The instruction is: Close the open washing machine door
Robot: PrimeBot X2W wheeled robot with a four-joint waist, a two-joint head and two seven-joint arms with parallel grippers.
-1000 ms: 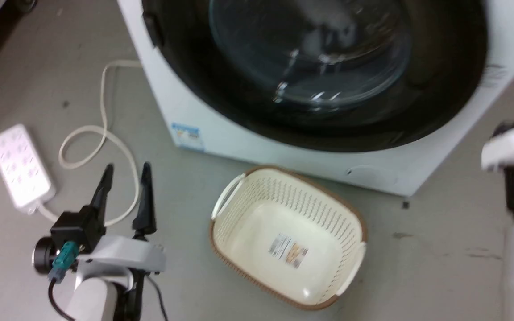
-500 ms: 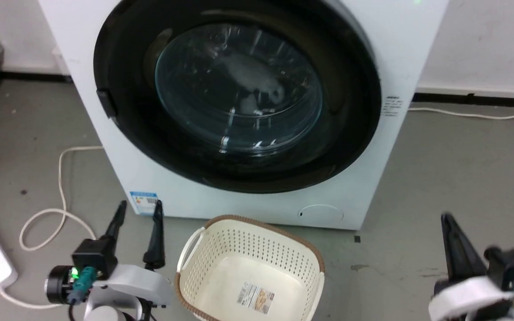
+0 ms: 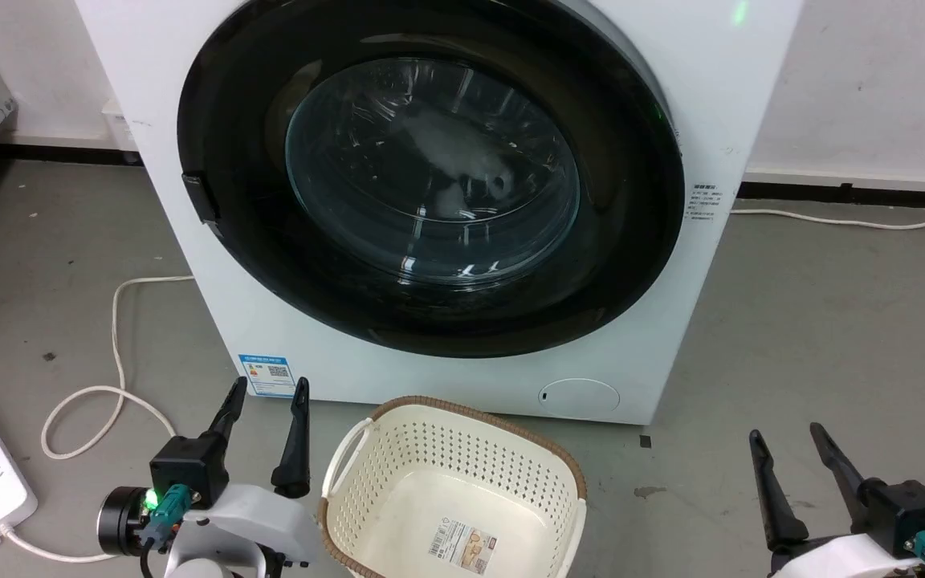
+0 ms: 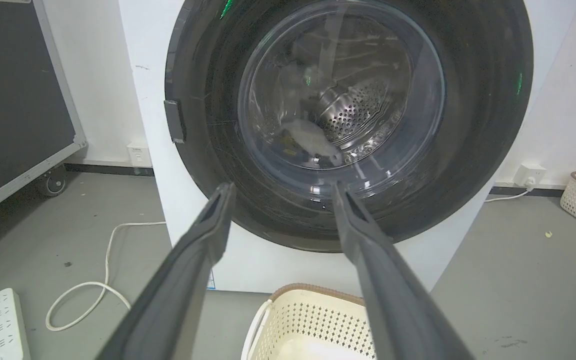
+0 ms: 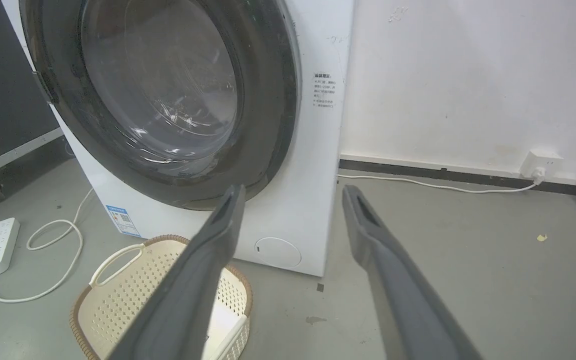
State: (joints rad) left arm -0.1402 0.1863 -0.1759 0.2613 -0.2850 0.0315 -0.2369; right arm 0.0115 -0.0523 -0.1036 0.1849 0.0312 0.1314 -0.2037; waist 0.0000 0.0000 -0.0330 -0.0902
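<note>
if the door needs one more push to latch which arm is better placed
Left, probably. The door already looks flush. The left gripper sits below the side with its handle tab; the right gripper is off past the machine's far edge.

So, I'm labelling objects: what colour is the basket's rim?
Brown, around the cream perforated basket; it shows best in the head view.

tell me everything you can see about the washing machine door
The washing machine door is large and round, nearly as wide as the white machine. A wide glossy black frame rings a clear bulging glass window, through which the perforated steel drum shows. A small dark tab sits on its left edge. It looks shut, flush against the machine front. Nothing touches it: the left tool and the right tool are open, low, apart from it.
</note>
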